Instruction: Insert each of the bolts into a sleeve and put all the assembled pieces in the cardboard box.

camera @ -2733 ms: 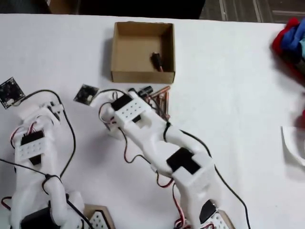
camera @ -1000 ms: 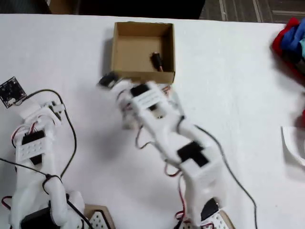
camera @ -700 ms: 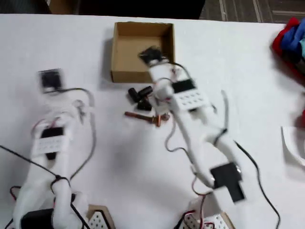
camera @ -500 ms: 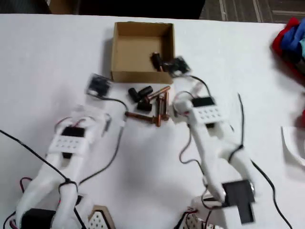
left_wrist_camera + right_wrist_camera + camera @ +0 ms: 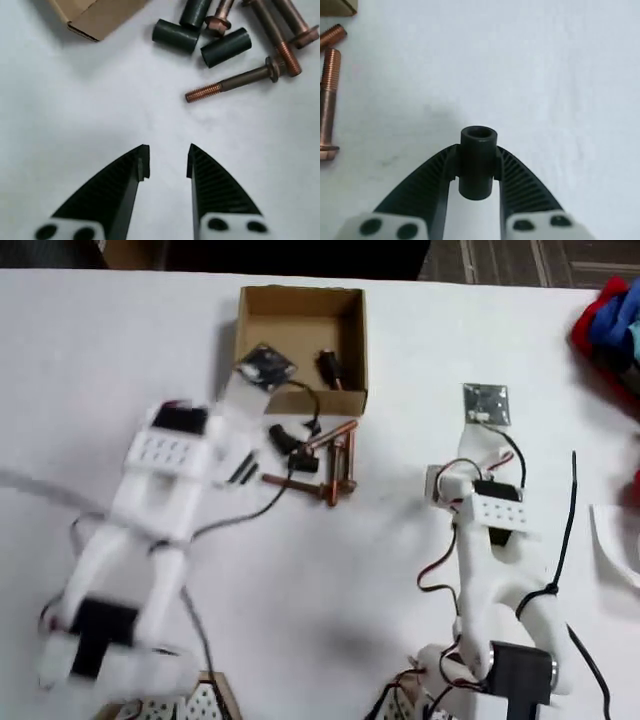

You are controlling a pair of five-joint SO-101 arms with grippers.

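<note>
R arm point(image 5: 490, 540) swung off right; R tool point(image 5: 476, 151) clamps black sleeve point(image 5: 478, 167). L arm point(image 5: 160, 480) moved in; L tool point(image 5: 165, 161) part-open, empty, near bolts point(image 5: 235, 81) by cardboard box point(image 5: 300, 400). Next prob: bolt pickup.

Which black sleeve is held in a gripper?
The sleeve clamped in the right gripper; the other sleeves lie loose on the table among the bolts.

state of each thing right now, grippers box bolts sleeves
left gripper, open, empty, over the table
right gripper, shut on a sleeve
cardboard box, open-topped, one assembled piece inside
bolts, loose, lying flat on the table
other sleeves, on their sides beside the bolts
</note>
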